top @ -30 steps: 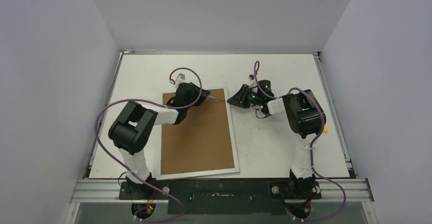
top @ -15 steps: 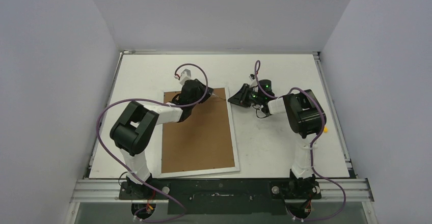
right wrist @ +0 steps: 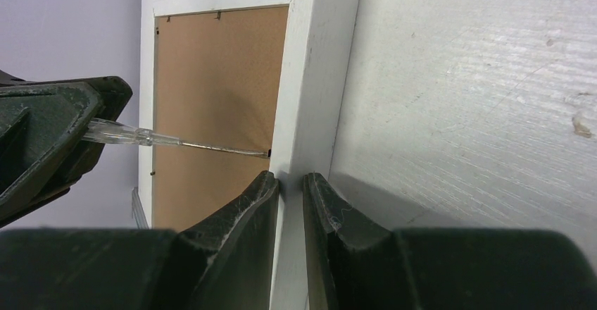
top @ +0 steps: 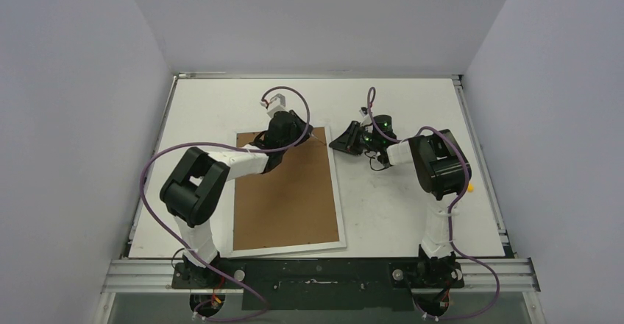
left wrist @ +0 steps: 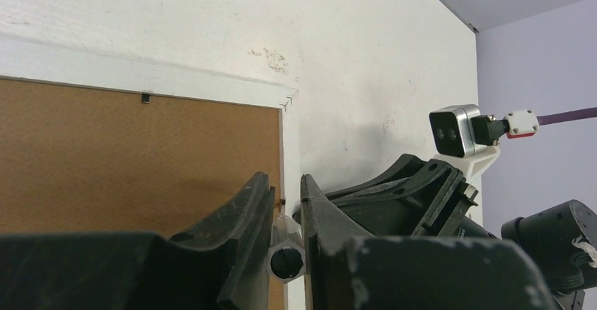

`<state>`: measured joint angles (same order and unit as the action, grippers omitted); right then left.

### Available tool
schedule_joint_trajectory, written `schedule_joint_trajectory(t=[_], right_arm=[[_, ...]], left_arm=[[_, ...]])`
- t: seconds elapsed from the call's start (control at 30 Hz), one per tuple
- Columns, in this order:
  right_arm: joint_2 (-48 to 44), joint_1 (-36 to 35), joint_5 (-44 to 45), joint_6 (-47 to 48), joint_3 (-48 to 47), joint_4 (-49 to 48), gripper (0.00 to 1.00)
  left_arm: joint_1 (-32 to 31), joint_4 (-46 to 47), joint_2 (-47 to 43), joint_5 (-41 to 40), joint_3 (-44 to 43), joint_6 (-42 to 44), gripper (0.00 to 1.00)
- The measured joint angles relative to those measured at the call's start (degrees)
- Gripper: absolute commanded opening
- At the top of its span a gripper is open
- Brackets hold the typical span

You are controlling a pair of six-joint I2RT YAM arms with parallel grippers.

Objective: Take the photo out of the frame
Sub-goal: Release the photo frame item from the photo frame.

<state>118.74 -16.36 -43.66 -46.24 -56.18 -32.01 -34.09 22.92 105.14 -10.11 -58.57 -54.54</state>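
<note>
— Left gripper (left wrist: 285,197) is clamped tight on a clear plastic screwdriver (right wrist: 134,135), and its thin steel shaft reaches a small tab at the border's inner edge.
— And the right gripper (right wrist: 290,183)?
— Pinching the frame (top: 287,191) by its smooth white border, near the far right corner.
— How does it lie?
— Flat on the scuffed white table (top: 412,206), face down, with matte brown fibreboard filling the back. The photo can't be seen.

Robotics laboratory test cell. Evidence: white painted tabletop (top: 221,103), plain pale lilac partition walls (top: 73,118) on three sides, silver aluminium-profile rail (top: 316,269) carrying bolted black arm bases (top: 423,272), purple cabling (top: 143,188).
</note>
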Motion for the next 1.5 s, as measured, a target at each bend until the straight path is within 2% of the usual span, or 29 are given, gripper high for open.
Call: schedule_joint_trajectory(t=[0.53,0.73,0.87,1.03,1.1,1.17,1.33,1.5], right_arm=[[0.0,0.0,-0.2,0.9,-0.4,0.9,0.20],[0.0,0.0,-0.3,1.1,-0.6,1.3,0.21],[0.0,0.0,-0.2,1.4,-0.7,1.4,0.27],[-0.1,-0.5,0.8,2.8,-0.8,3.0,0.49],[-1.2,-1.0,1.4,4.3,-1.3,4.9,0.59],[-2.8,-1.8,2.9,6.6,-1.8,7.6,0.63],[-7.5,-2.9,8.9,14.3,-2.1,15.5,0.65],[-9.6,-3.1,14.6,23.9,-6.7,22.7,0.65]], left_arm=[[-0.9,-10.1,1.2,1.8,-8.1,5.4,0.00],[-1.2,-20.7,3.5,3.2,-16.6,10.2,0.00],[-1.8,-29.3,4.5,4.0,-21.8,13.7,0.00],[-1.9,-37.0,2.9,6.6,-23.2,15.3,0.00],[-2.0,-39.6,0.4,8.1,-22.7,15.9,0.00],[-2.0,-42.5,-3.7,8.9,-22.1,16.9,0.00],[-0.6,-47.7,-18.7,7.7,-20.4,19.5,0.00],[2.9,-51.3,-33.9,6.1,-14.0,19.4,0.00]])
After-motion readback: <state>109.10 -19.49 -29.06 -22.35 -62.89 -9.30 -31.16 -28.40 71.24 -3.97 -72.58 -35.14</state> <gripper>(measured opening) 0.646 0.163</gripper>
